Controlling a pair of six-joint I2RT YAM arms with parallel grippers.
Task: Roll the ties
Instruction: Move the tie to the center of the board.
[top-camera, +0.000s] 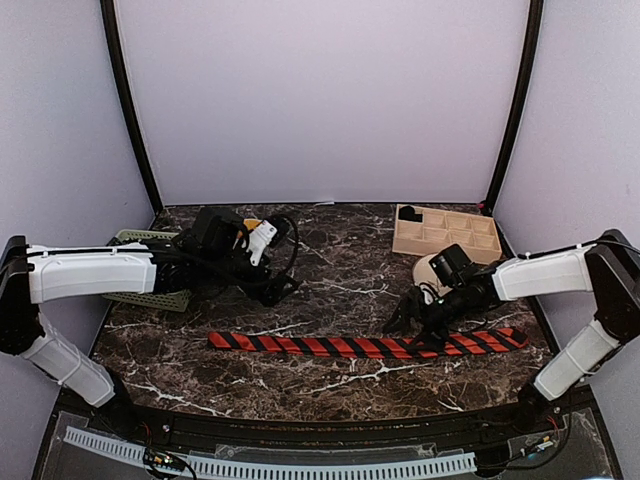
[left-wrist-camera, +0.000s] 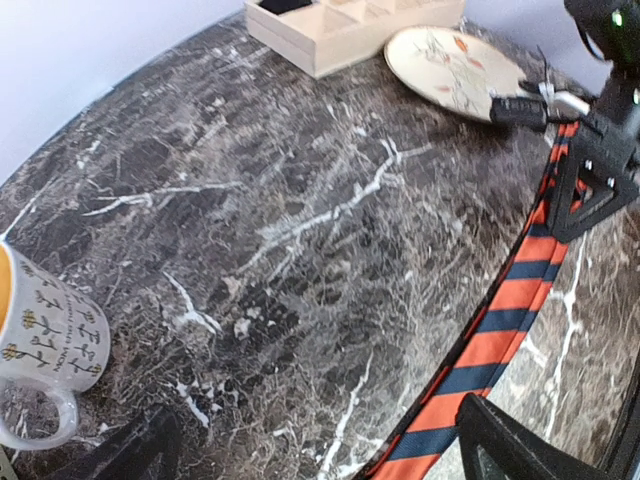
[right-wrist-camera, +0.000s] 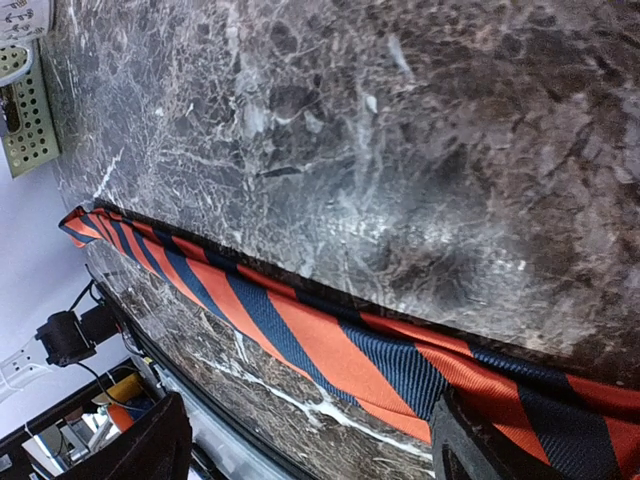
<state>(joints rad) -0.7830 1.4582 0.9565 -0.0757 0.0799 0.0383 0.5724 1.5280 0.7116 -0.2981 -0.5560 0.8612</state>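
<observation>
A red-and-black striped tie (top-camera: 360, 346) lies stretched flat, left to right, across the near part of the marble table (top-camera: 330, 270). My right gripper (top-camera: 420, 328) hangs low over the tie's right part, jaws wide apart. In the right wrist view the tie (right-wrist-camera: 330, 350) runs diagonally under the gripper (right-wrist-camera: 310, 445), and the right finger (right-wrist-camera: 500, 445) covers its edge. My left gripper (top-camera: 272, 288) is at the back left, well away from the tie and open with nothing between its fingers. Its own view (left-wrist-camera: 330, 460) shows bare marble, with the tie (left-wrist-camera: 500, 320) off to the right.
A green perforated basket (top-camera: 150, 298) sits at the back left beside the left arm. A patterned white mug (left-wrist-camera: 50, 340) stands near the left gripper. A compartmented wooden box (top-camera: 445, 232) and a decorated plate (top-camera: 428, 272) sit at the back right, just behind the right gripper.
</observation>
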